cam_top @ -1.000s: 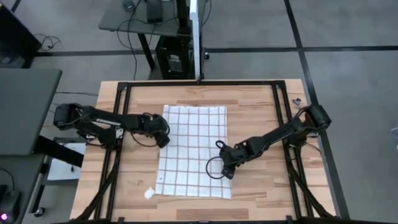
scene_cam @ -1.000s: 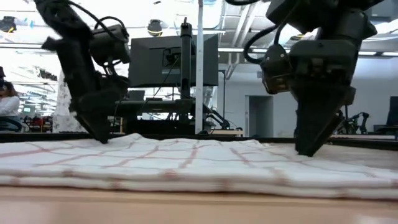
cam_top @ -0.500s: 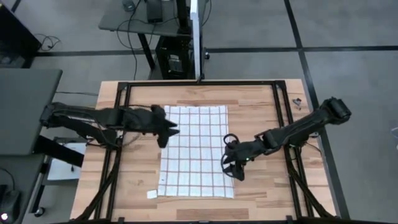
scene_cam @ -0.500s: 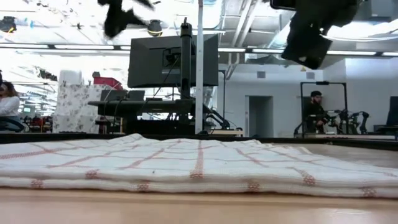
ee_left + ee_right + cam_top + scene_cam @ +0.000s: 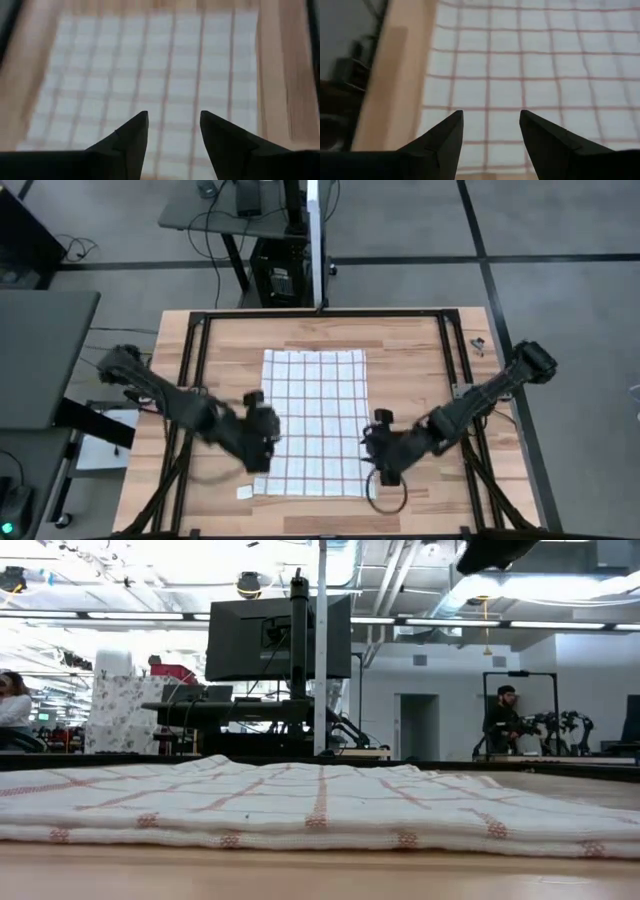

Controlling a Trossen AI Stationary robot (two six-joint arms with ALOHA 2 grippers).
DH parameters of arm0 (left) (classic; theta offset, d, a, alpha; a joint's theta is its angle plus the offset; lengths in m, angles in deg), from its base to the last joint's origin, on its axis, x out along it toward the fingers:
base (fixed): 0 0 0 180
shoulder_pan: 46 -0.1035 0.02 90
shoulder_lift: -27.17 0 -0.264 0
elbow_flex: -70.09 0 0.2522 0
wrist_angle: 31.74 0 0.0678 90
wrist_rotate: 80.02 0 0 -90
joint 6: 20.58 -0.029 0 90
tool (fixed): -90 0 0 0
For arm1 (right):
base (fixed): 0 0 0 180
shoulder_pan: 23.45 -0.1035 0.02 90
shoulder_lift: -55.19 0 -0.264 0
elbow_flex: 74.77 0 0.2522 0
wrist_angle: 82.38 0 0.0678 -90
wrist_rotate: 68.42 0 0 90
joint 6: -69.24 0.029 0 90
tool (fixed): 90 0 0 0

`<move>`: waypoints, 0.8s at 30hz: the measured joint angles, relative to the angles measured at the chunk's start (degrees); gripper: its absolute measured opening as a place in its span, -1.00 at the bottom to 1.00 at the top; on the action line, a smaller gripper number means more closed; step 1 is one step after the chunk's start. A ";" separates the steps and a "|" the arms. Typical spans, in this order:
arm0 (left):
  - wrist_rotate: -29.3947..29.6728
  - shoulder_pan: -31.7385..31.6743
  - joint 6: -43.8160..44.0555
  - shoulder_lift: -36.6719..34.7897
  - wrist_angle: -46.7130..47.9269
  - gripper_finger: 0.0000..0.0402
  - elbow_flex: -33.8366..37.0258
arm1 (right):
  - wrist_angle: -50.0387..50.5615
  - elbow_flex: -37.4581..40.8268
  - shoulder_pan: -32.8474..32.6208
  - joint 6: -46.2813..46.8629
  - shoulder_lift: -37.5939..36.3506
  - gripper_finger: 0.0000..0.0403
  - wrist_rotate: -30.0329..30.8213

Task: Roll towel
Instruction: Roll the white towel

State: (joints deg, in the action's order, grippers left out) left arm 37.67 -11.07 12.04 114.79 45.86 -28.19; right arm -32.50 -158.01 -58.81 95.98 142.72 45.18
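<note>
The towel [image 5: 313, 422] lies flat and unrolled in the middle of the wooden counter [image 5: 410, 355], so the rolling has not started. The left tool [image 5: 262, 448] and the right tool [image 5: 385, 463] hover above the two near corners, both with fingers spread and empty. I judge the next move is to descend and pinch the near edge at both corners together. The cloth is thin, soft, white with a red-brown grid; its near edge looks doubled.
</note>
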 joint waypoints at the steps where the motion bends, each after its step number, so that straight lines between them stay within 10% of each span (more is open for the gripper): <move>1: -0.51 1.63 2.39 1.77 1.85 -0.15 -0.33 | -0.04 -0.93 -1.08 2.02 1.11 -0.05 0.75; 24: -4.63 16.05 11.03 30.62 -10.45 -0.06 -0.79 | 0.10 -15.53 -11.94 15.92 30.83 0.06 2.12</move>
State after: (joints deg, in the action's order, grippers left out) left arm 33.05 4.99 23.07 145.41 35.42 -28.98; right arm -32.40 -173.54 -70.76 111.90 173.55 47.30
